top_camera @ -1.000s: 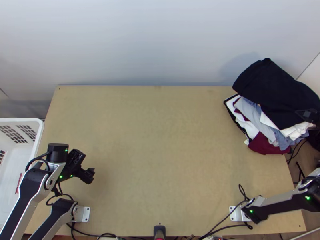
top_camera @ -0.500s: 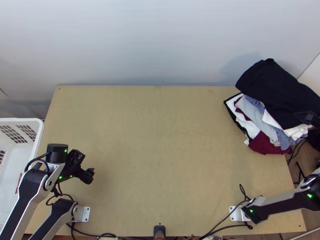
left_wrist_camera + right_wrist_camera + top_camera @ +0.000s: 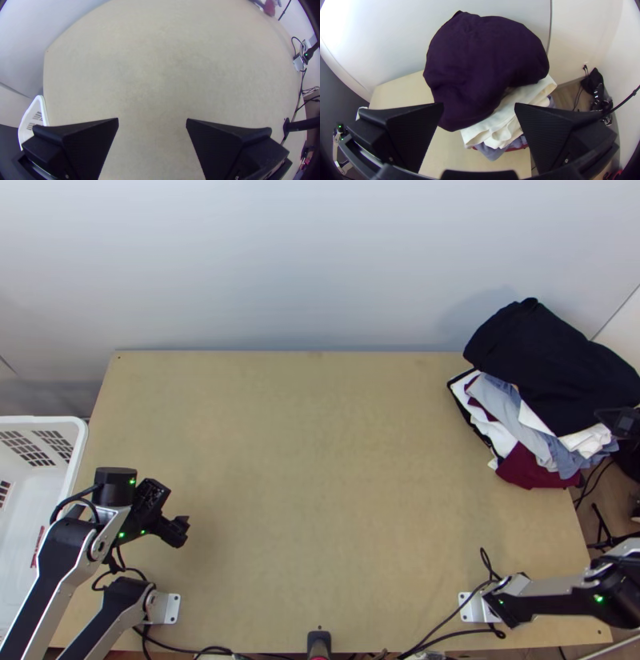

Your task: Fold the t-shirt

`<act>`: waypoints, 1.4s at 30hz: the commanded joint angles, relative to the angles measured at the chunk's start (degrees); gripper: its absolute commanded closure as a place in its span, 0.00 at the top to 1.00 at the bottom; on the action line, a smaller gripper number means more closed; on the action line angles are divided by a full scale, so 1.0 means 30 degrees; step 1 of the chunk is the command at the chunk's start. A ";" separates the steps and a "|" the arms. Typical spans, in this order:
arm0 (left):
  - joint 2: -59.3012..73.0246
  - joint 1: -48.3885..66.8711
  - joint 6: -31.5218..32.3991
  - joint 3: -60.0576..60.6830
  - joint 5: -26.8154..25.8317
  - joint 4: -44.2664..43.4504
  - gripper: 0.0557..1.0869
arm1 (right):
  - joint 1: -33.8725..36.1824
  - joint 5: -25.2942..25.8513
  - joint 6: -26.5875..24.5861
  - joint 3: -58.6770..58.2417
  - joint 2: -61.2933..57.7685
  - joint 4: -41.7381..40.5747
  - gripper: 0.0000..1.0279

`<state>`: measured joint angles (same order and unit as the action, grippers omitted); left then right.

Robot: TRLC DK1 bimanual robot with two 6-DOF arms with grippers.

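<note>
Fingers spread wide on 2 grippers: left gripper (image 3: pixel 181 530), lower left; right gripper (image 3: pixel 619 420), right edge. Clothes heap (image 3: pixel 512 420) upper right, dark garment (image 3: pixel 552 364) topmost; can't tell which is the t-shirt. Wooden table (image 3: pixel 320 484) mid-frame; white basket (image 3: pixel 78 448), left edge; pale wall (image 3: pixel 304 260), top.

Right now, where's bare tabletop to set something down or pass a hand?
Broad middle of the table, bounded by the clothes pile, left gripper and far edge; also the far-left corner beyond the basket. Crowded: far-right corner by the pile, near edge around the arm mounts.
</note>
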<state>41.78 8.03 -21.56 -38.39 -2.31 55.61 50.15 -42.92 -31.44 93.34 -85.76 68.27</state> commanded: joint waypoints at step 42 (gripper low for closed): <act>-1.4014 -0.1271 0.3584 0.8051 0.2204 -1.5726 0.96 | -0.8777 0.5135 0.8693 -2.3672 2.8732 -2.2229 0.96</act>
<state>0.62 3.86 -10.72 -18.61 4.69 14.28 28.42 -27.00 -4.73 29.21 -2.50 12.64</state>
